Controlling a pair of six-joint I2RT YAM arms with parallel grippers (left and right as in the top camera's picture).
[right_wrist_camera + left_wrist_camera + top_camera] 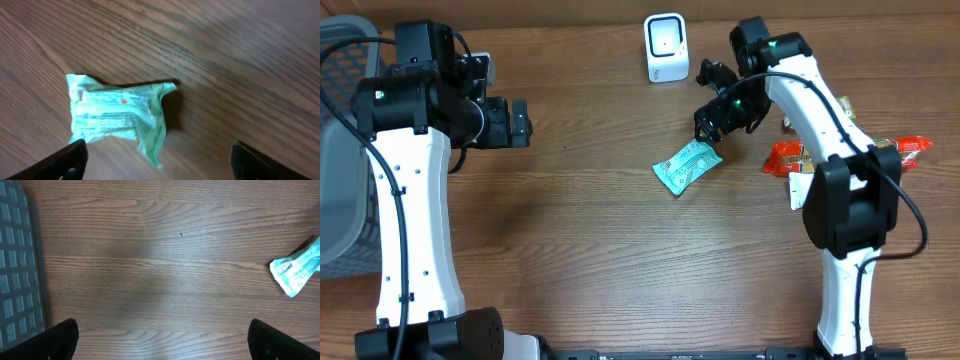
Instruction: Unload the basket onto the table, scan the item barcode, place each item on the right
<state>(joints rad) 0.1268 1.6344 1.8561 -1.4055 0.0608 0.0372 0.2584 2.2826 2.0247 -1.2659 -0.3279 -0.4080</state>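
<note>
From overhead, the teal packet lay on the worktop, well in front of the white scanner. The right gripper hovered just beside the packet's upper end. The left gripper hung well apart, near the grey basket. Red packets lay by the right arm.

The left wrist view showed its fingers spread wide over bare wood, with the packet at the far right edge.

The right wrist view showed its fingers wide apart and empty, the crumpled packet loose between and ahead of them. I could make out no barcode. The step looked like a pickup. It would go best with a pinch on one crimped end, leaving the print uncovered and the film taut for the scanner.
</note>
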